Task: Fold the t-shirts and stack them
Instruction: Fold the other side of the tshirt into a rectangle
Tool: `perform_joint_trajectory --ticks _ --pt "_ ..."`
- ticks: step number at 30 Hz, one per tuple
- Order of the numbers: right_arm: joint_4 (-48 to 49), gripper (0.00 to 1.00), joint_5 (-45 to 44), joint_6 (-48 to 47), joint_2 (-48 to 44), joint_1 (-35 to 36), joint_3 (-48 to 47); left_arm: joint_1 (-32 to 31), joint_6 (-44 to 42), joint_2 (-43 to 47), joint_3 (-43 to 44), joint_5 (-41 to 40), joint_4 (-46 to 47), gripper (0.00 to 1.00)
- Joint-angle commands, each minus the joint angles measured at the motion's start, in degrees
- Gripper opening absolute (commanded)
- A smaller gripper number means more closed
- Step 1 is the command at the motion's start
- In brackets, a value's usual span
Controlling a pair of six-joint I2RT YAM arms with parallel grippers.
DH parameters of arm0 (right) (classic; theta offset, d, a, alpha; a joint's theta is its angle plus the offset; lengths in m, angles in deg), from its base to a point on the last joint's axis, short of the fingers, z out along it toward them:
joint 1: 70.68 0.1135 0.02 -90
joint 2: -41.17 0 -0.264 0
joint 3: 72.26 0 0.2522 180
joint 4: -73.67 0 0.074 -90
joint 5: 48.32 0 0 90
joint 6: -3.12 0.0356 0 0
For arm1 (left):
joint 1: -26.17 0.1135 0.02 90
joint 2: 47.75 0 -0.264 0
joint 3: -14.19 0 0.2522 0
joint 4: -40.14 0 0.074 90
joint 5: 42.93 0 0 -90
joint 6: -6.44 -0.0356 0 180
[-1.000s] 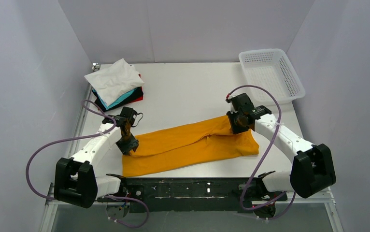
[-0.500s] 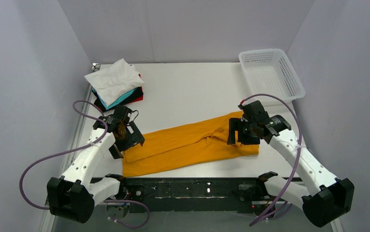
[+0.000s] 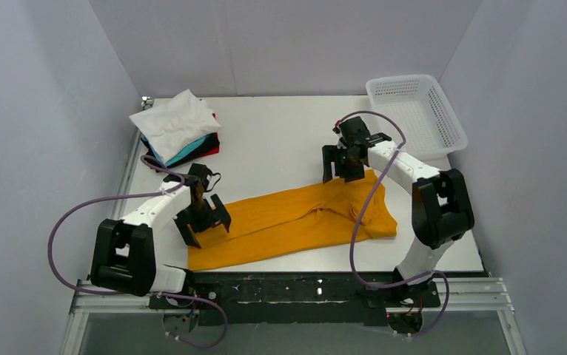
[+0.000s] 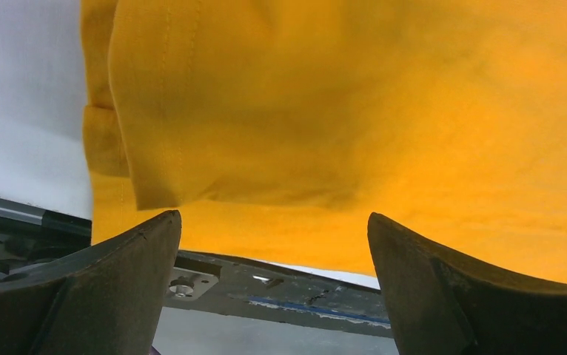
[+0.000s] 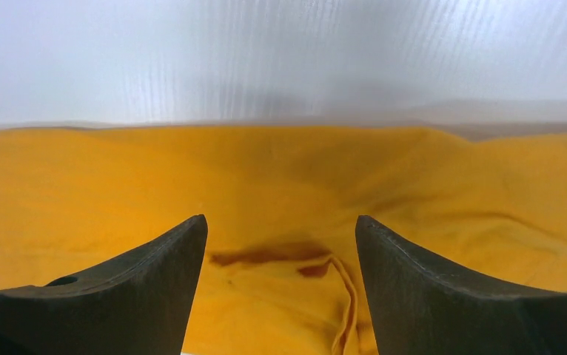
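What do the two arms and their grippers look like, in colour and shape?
The left arm and the right arm have white shells with bulky black joint housings. A purple cable loops loosely along each. The left gripper and the right gripper are black; their fingers are dark, broad and curved to a point.

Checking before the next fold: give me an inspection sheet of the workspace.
Surface: white tabletop, no stains seen.
Job's things: orange-yellow cloth t-shirt lies folded into a long band near the front; stack of folded shirts, white on top, at far left.
Clutter: white plastic mesh basket, far right corner.
Grippers: left gripper open over the band's left end; right gripper open over its far right edge; neither holds cloth.
Cables: left purple cable loops past the table edge; right purple cable hangs across the shirt's right end.
Surroundings: plain grey walls; nothing else seen.
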Motion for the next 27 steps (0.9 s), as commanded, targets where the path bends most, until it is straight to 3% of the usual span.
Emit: perform_joint_trajectory --ticks 1,10,17,23,27 --pt "0.18 0.79 5.85 -2.48 4.52 -0.04 -3.81 2.17 -0.37 -3.03 -2.27 3.29 -4.37 0.98" --pt "2.41 0.74 19.26 -2.30 -5.27 4.37 11.82 2.23 0.04 -2.06 -3.39 1.92 -4.35 0.98" --pt "-3.52 0.72 23.01 -3.92 -18.19 22.27 20.59 2.32 -0.57 -0.28 -2.96 0.57 -5.59 0.98" --pt "-2.75 0.74 8.79 -0.64 -26.73 21.58 19.63 2.34 -0.61 1.62 -3.01 0.29 -5.93 0.98" --pt "-0.60 0.77 3.17 0.37 -24.89 14.15 17.42 2.32 -0.83 1.90 -2.74 0.36 -6.10 0.98"
